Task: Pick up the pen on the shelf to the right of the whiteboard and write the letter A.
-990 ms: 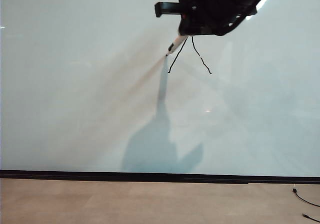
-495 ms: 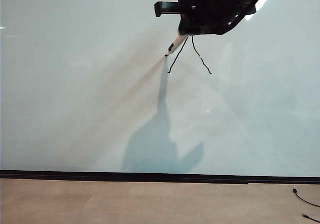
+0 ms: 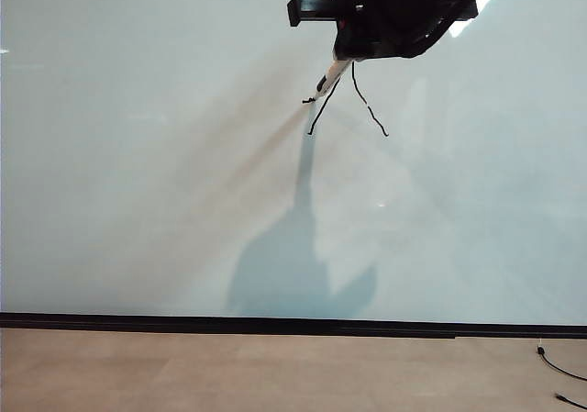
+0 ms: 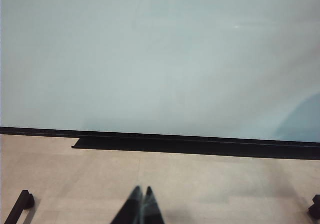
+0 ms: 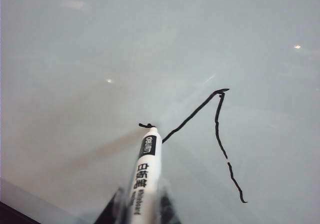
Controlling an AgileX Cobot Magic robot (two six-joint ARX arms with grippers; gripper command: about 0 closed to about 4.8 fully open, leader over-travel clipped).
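The whiteboard [image 3: 138, 173] fills most of the exterior view. At its top, my right gripper [image 3: 347, 56] is shut on the pen [image 3: 328, 79], a white marker with black lettering [image 5: 146, 169]. The pen's black tip [image 5: 148, 127] rests on the board beside a short black dash, just left of the left stroke. Two thin black strokes of the letter A [image 3: 353, 100] meet at a peak [image 5: 220, 91] and spread downward. My left gripper [image 4: 142, 190] hangs shut and empty over the tan floor, far from the pen.
A black strip [image 3: 275, 324] runs along the whiteboard's bottom edge above the tan floor [image 3: 275, 375]. A black ledge [image 4: 175, 145] sits at the board's foot. A thin cable [image 3: 559, 368] lies at the lower right. The arm's shadow [image 3: 293, 274] falls on the board.
The right gripper has barely shifted up and right, and the pen leans a little less. A short black dash now shows at the tip. The left arm has kept still.
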